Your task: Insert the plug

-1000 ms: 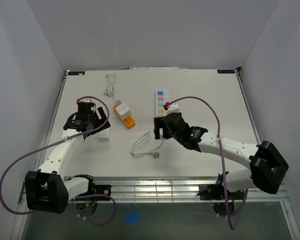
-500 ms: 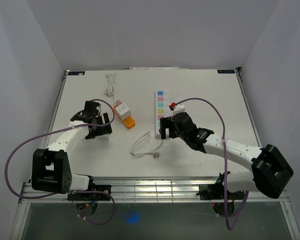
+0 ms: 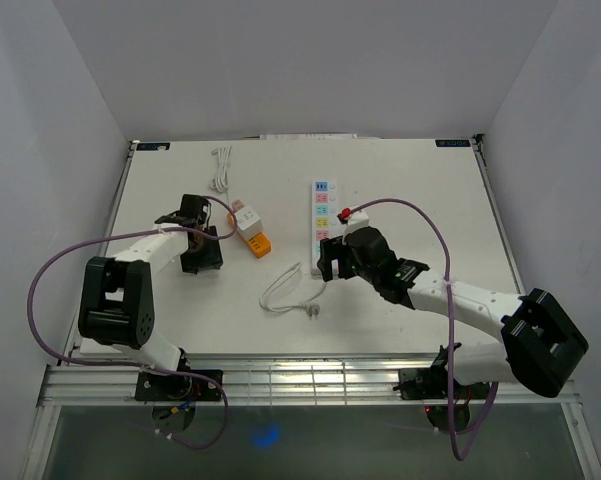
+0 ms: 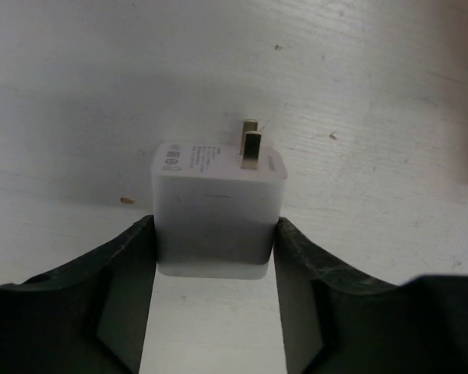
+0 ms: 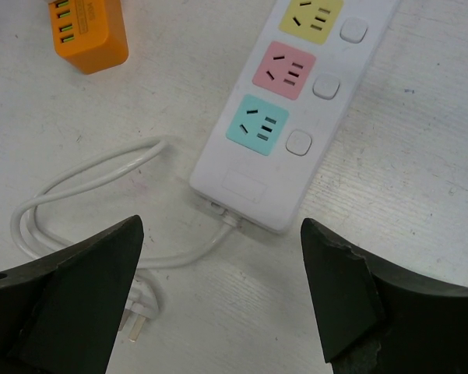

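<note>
A white plug [image 4: 218, 187] lies on the table, its two metal prongs pointing away from the left wrist camera. My left gripper [image 4: 214, 227] is shut on it, a finger pressed against each side. In the top view the left gripper [image 3: 202, 248] covers the plug at the table's left. The white power strip [image 3: 323, 208] with coloured sockets lies mid-table. My right gripper [image 3: 326, 262] hangs open above its near end [image 5: 249, 187], where the strip's cord leaves; nothing is between the right fingers [image 5: 101, 265].
An orange and white charger block [image 3: 250, 230] sits just right of the left gripper. The strip's white cord [image 3: 285, 292] loops toward the front and ends in its own plug [image 5: 136, 321]. A coiled white cable [image 3: 220, 168] lies at the back left.
My left gripper moved down toward the table and its fingers closed in on the white plug. The right gripper stayed almost still over the strip's near end.
</note>
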